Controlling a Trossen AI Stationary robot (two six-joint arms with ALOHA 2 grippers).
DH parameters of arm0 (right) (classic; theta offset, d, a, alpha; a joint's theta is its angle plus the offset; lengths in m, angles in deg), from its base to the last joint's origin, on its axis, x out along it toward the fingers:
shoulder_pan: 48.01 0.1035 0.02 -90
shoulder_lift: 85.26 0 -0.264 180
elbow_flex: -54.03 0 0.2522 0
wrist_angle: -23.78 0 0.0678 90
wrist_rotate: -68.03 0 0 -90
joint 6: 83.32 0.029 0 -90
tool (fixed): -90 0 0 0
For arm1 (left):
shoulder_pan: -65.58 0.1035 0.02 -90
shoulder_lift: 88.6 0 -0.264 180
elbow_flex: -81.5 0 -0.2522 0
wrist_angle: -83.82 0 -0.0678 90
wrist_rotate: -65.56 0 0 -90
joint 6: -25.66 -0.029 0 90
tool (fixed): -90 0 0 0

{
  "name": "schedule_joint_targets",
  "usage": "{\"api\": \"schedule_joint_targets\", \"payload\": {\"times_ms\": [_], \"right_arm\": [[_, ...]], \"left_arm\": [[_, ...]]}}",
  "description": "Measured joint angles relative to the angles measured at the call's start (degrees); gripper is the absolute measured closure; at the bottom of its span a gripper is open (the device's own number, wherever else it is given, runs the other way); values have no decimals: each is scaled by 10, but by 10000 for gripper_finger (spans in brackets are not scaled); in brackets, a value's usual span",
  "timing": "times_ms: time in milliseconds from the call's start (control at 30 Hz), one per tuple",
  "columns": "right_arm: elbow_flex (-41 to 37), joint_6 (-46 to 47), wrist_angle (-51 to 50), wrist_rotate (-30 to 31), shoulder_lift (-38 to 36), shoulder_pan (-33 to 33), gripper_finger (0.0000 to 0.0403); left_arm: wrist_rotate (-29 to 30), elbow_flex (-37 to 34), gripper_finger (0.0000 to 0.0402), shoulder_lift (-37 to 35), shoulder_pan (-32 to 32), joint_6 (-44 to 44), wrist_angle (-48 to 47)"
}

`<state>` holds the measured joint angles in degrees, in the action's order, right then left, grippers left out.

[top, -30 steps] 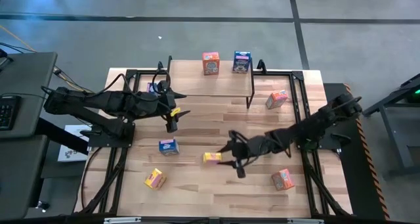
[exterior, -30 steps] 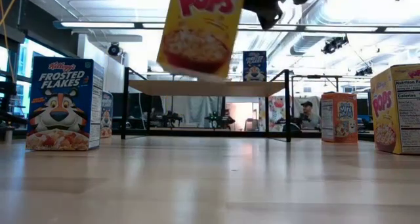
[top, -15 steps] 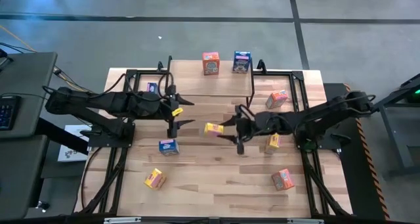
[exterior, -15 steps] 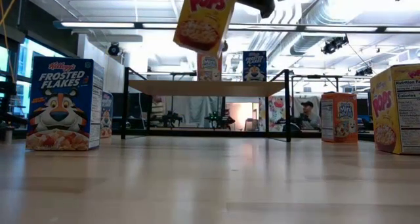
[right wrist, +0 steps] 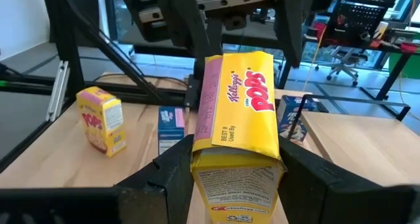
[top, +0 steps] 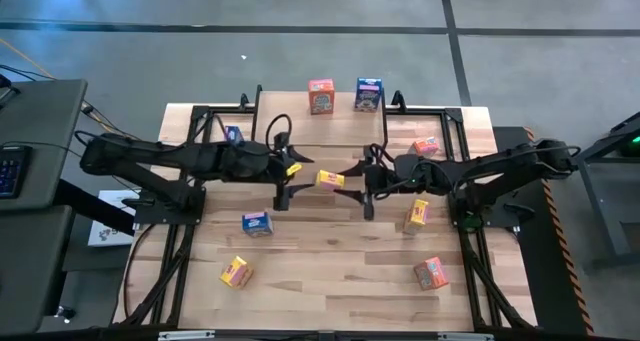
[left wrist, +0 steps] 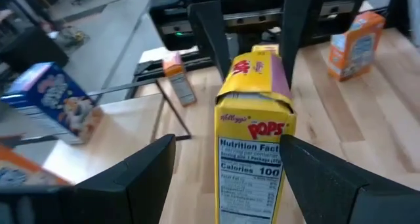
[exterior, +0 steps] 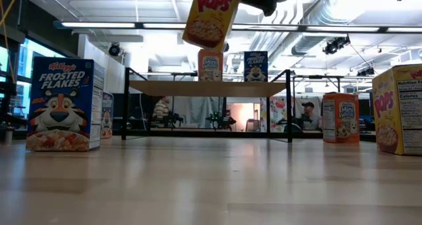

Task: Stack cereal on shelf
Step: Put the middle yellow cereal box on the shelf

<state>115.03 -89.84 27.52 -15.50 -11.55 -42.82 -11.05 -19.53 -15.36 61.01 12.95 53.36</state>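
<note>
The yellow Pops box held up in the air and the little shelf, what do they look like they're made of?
Yellow Pops box: looks like thin printed cardboard, slightly glossy; folded flap seams show at its end.
Shelf: top looks like light wood, pale and matte; legs look like thin black metal rod, though painted wood can't be ruled out.

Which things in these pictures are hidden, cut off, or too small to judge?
- Low view: both arms are cut off by the top edge; only the yellow cardboard Pops box hangs down.
- High view: the small blue box beside the wooden shelf is partly covered by the left arm.
- High view: box print is too small to read.
</note>
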Motion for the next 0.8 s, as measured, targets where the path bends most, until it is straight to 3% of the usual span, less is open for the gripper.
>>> {"api": "schedule_joint_targets", "payload": {"times_ms": [167,800], "right_arm": [[0,0,-6,-5,0,1,230],[0,-6,0,-1,0,-1,230]], "left_arm": [[-57,0,135,6,11,12,1],[-89,0,135,-24,12,22,0]]}}
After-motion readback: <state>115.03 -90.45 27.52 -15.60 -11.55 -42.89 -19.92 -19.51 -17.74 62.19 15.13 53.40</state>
